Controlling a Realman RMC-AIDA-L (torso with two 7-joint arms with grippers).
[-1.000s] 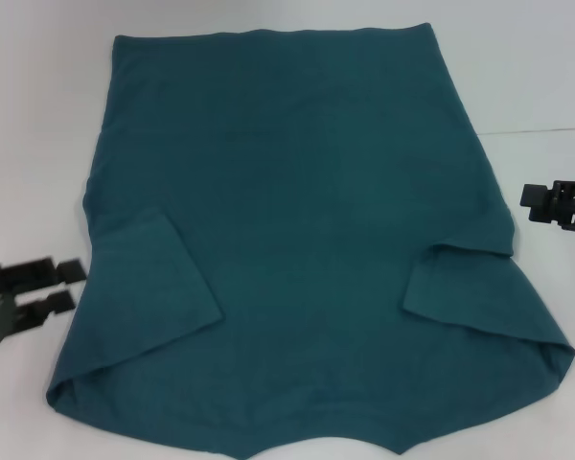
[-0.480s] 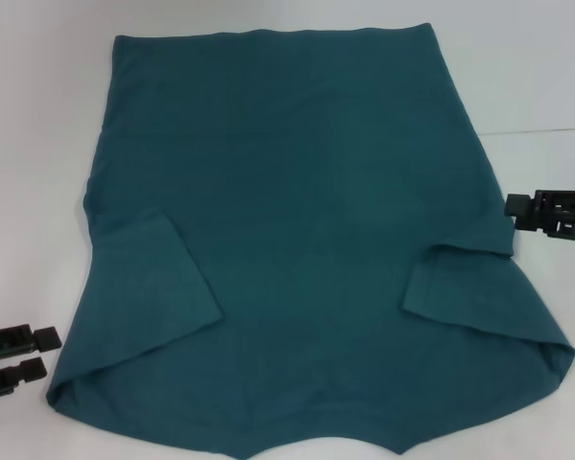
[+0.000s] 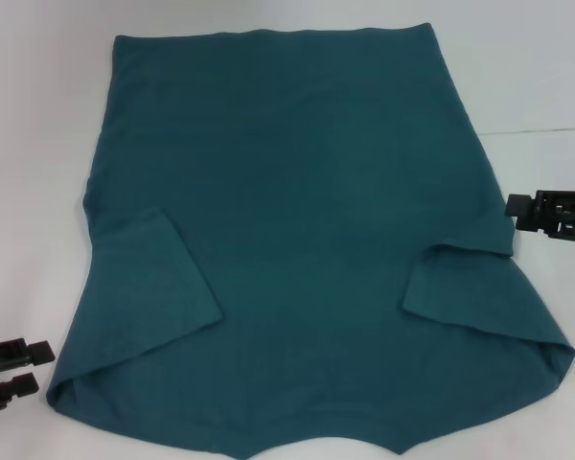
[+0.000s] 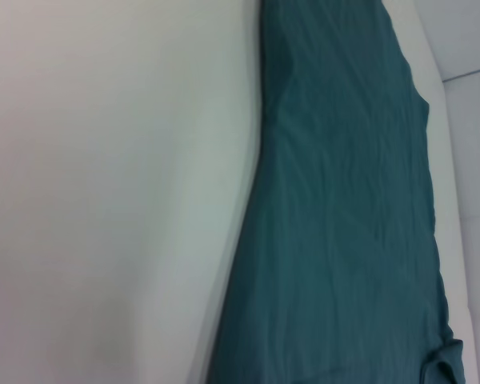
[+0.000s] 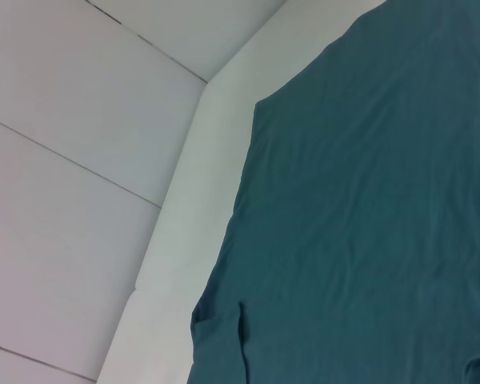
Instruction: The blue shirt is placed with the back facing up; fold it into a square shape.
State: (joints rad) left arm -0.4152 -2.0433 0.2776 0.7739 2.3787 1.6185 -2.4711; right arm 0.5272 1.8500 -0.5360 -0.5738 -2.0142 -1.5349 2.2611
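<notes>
The white table fills most of what my head camera sees, and spread across it lies the blue shirt, flat and plain side up, its hem toward the far edge and its collar end toward me at the near edge. It takes up the middle of the table from far to near. Both short sleeves are folded inward onto the body: the left sleeve lies as a slanted flap on my left side, and the right sleeve lies as a smaller flap on my right (its outer edge curls a little near the shoulder). The cloth is mostly smooth, with faint creases.

My left wrist camera looks along the shirt's side edge with bare table beside it, and my right wrist camera shows the shirt against the table's edge, with one folded sleeve corner visible low in that picture.

My left gripper sits low over the table at my near left, just beside the shirt's shoulder corner but not touching it; its two black fingers are parted with nothing between them. My right gripper hangs at the right side, just off the shirt's edge above the folded right sleeve; I cannot tell how its fingers stand.
</notes>
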